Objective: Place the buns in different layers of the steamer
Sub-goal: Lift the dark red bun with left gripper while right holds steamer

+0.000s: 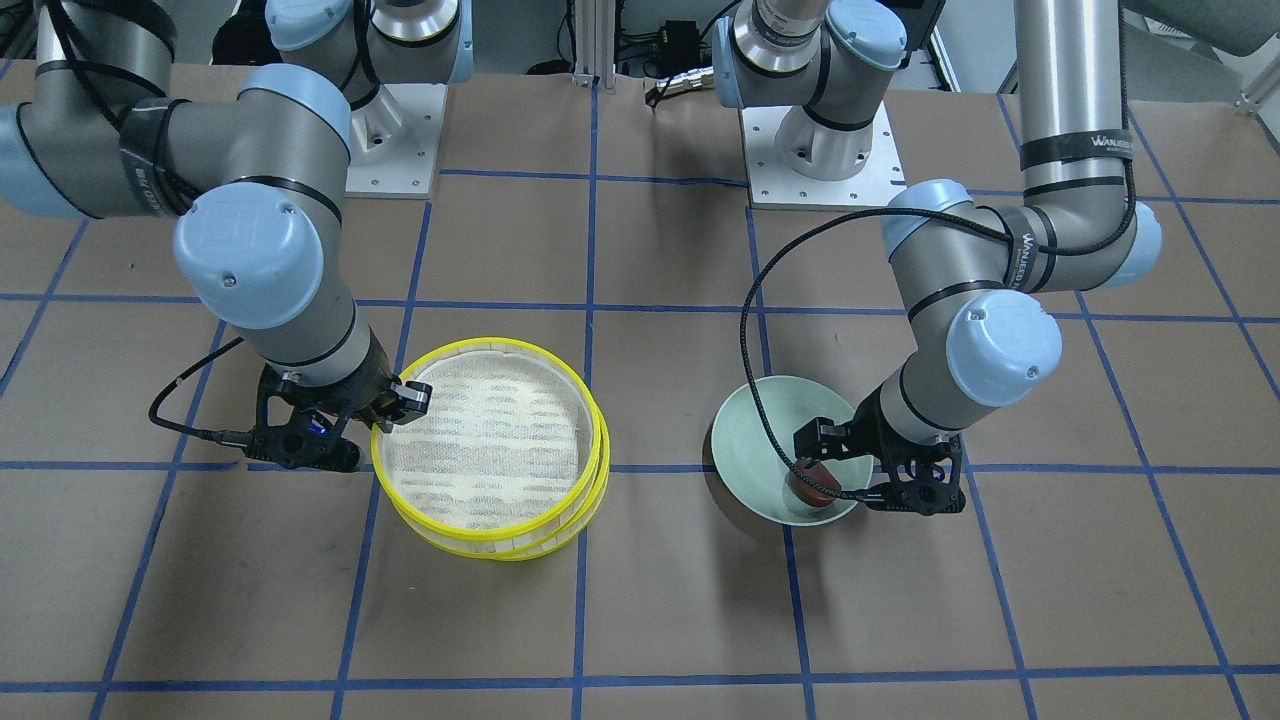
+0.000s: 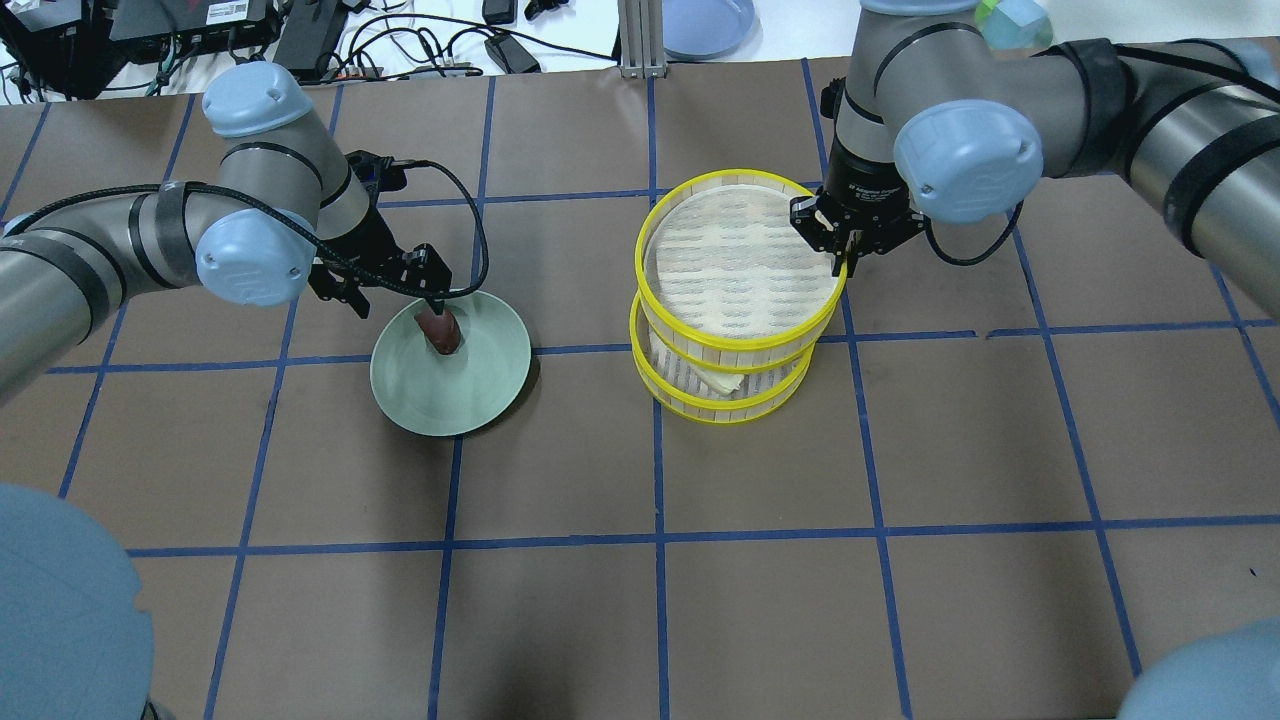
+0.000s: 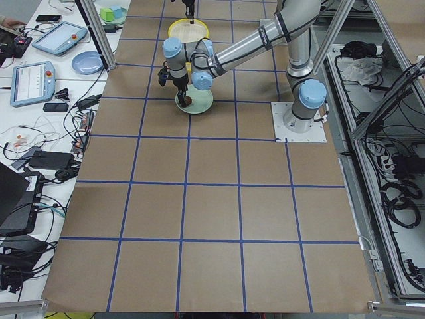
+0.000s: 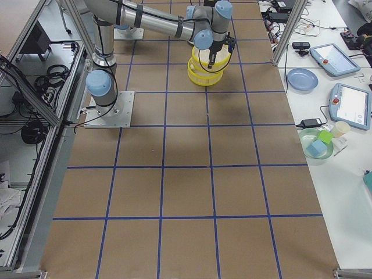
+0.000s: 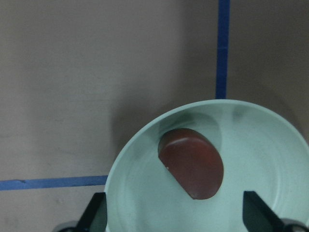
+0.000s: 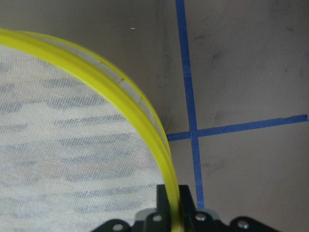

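Note:
The dark reddish-brown bun (image 5: 191, 163) lies in the pale green plate (image 5: 260, 145), on the left of the overhead view (image 2: 440, 332). My left gripper (image 5: 178, 217) is open, well above the plate, with one finger on each side of the bun. My right gripper (image 6: 174, 203) is shut on the yellow rim of the upper steamer tray (image 2: 648, 290), whose mesh floor is bare. This tray sits offset over the lower tray (image 2: 735, 418). I cannot tell whether the two trays touch. The cream-white bun (image 2: 722, 383) shows in the lower tray's uncovered part.
The brown table carries a grid of blue tape lines. The two arm bases (image 1: 820, 150) stand at the robot's side. A blue plate (image 2: 705, 25) and cables lie beyond the far edge. A side bench holds tablets (image 4: 349, 104) and a bowl.

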{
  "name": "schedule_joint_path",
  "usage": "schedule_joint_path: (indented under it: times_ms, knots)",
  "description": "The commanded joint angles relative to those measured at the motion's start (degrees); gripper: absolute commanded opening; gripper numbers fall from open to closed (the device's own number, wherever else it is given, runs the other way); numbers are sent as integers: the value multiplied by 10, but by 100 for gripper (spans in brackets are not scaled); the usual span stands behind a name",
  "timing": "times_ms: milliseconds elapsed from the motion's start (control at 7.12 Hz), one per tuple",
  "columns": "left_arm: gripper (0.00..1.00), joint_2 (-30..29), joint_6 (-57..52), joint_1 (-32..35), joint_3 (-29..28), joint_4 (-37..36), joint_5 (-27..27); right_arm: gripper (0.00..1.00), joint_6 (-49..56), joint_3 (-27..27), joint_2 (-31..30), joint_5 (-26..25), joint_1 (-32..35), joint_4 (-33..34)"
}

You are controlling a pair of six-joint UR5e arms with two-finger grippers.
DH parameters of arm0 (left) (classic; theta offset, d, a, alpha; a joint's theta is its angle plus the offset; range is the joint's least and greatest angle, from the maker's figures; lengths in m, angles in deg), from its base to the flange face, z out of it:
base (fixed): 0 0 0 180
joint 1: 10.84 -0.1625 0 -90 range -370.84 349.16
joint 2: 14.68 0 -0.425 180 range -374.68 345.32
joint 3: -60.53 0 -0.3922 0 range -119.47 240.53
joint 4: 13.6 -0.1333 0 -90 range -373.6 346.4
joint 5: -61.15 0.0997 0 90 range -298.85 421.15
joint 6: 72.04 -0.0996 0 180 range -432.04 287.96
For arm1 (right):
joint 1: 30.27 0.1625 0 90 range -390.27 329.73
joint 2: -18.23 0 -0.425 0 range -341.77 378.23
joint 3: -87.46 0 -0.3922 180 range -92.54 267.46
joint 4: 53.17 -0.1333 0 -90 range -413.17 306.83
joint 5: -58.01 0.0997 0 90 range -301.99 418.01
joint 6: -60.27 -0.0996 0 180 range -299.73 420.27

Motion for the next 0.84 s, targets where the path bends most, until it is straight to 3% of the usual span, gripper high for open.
schedule_joint_path:
  times_ms: [0,281,421,561,702]
  knots:
    - [96,-12,14,0,1,-4,-12,0,-1,3,19,2,7,5]
    - [93,-39,58,1,0,-16,-15,0,-1,13,23,-6,23,17]
    - [87,-44,67,2,1,-22,-16,0,0,20,22,-7,23,18]
    - [50,-46,65,3,0,-22,-15,0,2,21,22,-11,22,17]
    - [29,-46,66,4,0,-22,-16,0,4,21,22,-24,23,17]
